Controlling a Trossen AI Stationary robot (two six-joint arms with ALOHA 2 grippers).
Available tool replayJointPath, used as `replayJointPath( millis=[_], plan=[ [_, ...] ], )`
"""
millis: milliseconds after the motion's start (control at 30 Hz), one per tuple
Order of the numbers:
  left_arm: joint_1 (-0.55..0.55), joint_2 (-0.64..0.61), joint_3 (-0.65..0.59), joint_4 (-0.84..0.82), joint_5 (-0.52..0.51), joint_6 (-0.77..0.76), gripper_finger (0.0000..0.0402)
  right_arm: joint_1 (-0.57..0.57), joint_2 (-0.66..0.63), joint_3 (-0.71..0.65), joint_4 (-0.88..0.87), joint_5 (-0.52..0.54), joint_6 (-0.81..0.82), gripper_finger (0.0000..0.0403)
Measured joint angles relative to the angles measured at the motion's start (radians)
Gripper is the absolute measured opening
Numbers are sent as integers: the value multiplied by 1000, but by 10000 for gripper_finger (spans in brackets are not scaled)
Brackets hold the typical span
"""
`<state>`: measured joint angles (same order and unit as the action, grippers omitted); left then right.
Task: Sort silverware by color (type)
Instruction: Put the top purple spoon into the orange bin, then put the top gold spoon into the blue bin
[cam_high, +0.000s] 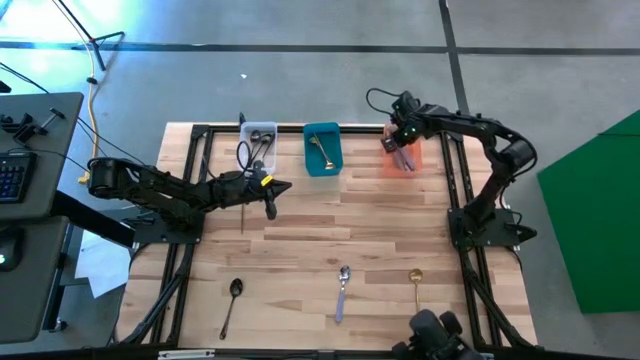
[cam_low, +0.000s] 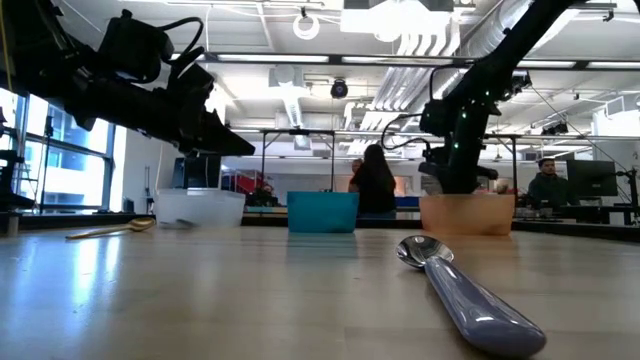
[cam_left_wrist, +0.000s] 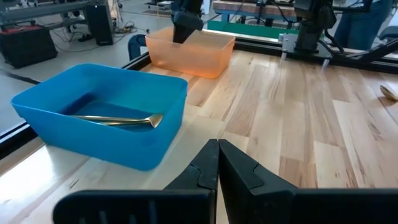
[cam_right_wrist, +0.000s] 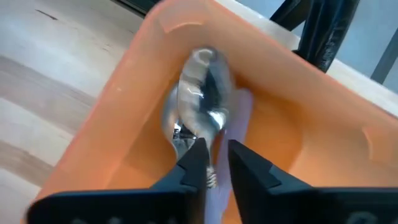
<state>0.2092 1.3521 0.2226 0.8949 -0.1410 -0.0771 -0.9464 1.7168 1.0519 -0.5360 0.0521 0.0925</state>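
Note:
My right gripper (cam_right_wrist: 214, 163) reaches down into the orange bin (cam_high: 404, 158) at the table's far right and is letting go of a silver spoon (cam_right_wrist: 202, 93) with a lavender handle. More silver shows under it in the bin. My left gripper (cam_left_wrist: 217, 158) is shut and empty. It hovers above the table near the clear bin (cam_high: 258, 142), which holds black spoons. A gold spoon (cam_left_wrist: 118, 120) lies flat in the teal bin (cam_high: 322, 150). Near the front edge a black spoon (cam_high: 232, 295), a silver spoon with a lavender handle (cam_high: 342, 288) and a gold spoon (cam_high: 416, 285) lie flat. My right gripper's two fingers are parted around the silver spoon's neck (cam_right_wrist: 213, 144), just behind the bowl. It comes from above, slanting down into the orange bin. The bowl points away from the fingers and lies low in the bin. The fingers hide the handle end.
The three bins stand in a row along the far edge of the wooden table (cam_high: 330, 230). Apart from another gold spoon near my left gripper, bare wood lies between the bins and the three spoons at the front. People sit at desks in the room beyond (cam_low: 375, 180).

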Motion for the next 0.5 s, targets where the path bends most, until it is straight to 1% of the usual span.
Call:
replayJointPath(
  millis=[133,233,367,433,500],
  plan=[
    [3,0,1,-3,0,-40,0,25,-52,0,-8,-1,-25,91],
    [27,0,2,-17,0,-79,0,58,-126,0,-22,-1,-71,104],
    [65,-17,4,-34,5,-104,0,103,-233,0,-23,-2,-140,94],
    [82,-36,17,-78,37,-116,0,125,-282,-8,-7,-6,-175,82],
    [95,-67,36,-149,66,-121,0,149,-330,-46,40,-32,-197,66]
  ],
)
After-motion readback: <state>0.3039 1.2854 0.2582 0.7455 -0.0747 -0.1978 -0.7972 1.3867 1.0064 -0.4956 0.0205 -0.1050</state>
